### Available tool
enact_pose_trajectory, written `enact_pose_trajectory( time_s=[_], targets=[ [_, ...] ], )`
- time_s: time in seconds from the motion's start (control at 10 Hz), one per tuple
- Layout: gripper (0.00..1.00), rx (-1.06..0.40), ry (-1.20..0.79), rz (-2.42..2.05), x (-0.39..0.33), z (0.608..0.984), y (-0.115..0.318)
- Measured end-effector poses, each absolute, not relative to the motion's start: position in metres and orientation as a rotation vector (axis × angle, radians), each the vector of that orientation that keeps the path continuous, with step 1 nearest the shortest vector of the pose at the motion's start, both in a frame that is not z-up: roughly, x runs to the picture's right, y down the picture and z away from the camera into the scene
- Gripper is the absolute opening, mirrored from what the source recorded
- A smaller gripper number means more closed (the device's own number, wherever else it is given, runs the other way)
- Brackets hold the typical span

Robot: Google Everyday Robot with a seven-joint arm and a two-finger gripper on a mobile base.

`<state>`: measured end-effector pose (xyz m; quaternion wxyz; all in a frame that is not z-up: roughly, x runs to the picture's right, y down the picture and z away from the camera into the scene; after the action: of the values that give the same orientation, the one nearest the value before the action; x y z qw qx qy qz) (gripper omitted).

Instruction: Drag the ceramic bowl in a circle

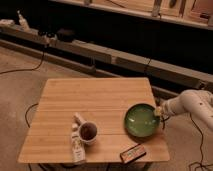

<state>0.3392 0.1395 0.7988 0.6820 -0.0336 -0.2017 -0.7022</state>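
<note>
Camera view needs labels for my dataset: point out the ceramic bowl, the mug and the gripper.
ceramic bowl [141,121], camera view, inner floor.
mug [88,132], camera view, dark contents.
gripper [160,113], camera view, tip at bowl's right rim.

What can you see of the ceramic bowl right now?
The ceramic bowl is wide, shallow and round, glossy green with a darker rim, and looks empty. It sits upright on the wooden table, near its right edge. The gripper is at the bowl's right rim, apparently in contact. Nothing else touches it.
</note>
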Motion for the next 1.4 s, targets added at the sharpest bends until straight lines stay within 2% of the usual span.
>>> enact_pose_trajectory(
  time_s=[0.3, 0.8, 1.0, 1.4],
  targets=[
    [0.06, -0.115, -0.347, -1.543, 0.366, 0.823, 0.114],
    [0.06, -0.024, -0.284, -1.517, 0.343, 0.882, 0.073],
    [0.06, 0.035, -0.353, -1.570, 0.291, 0.887, 0.072],
    [0.06, 0.131, -0.591, -1.722, 0.175, 0.869, 0.113]
  ],
)
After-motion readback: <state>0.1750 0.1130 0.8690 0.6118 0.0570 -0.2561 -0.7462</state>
